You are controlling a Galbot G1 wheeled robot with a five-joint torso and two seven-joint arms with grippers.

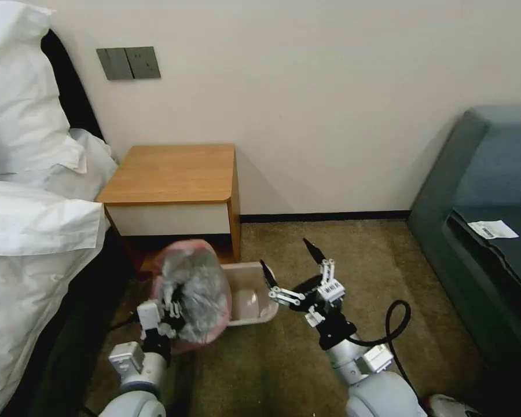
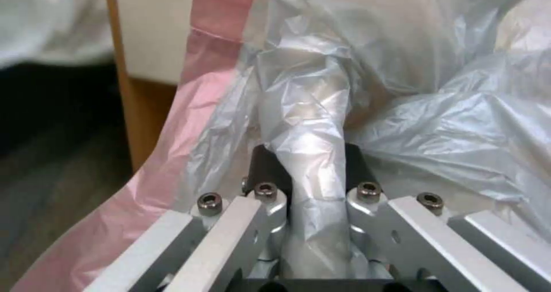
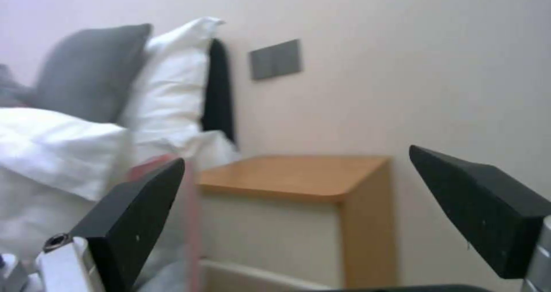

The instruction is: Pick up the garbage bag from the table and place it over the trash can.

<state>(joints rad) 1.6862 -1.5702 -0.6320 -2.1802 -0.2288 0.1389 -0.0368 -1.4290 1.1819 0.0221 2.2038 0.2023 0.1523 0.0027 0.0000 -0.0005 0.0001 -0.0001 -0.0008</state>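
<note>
Left tool (image 2: 307, 171) clamps garbage bag (image 1: 198, 292) over trash can (image 1: 250, 289); right tool (image 1: 289, 263) apart.

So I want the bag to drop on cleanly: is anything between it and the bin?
Nothing visible. The left gripper, shut on the bag, holds it over the bin's left end. The right gripper is open by its right rim.

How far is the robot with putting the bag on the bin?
Done: the table is bare, and the left gripper holds the garbage bag. In hand: the bag hangs over the trash can. Left: spreading it over the rim; the right gripper waits open.
</note>
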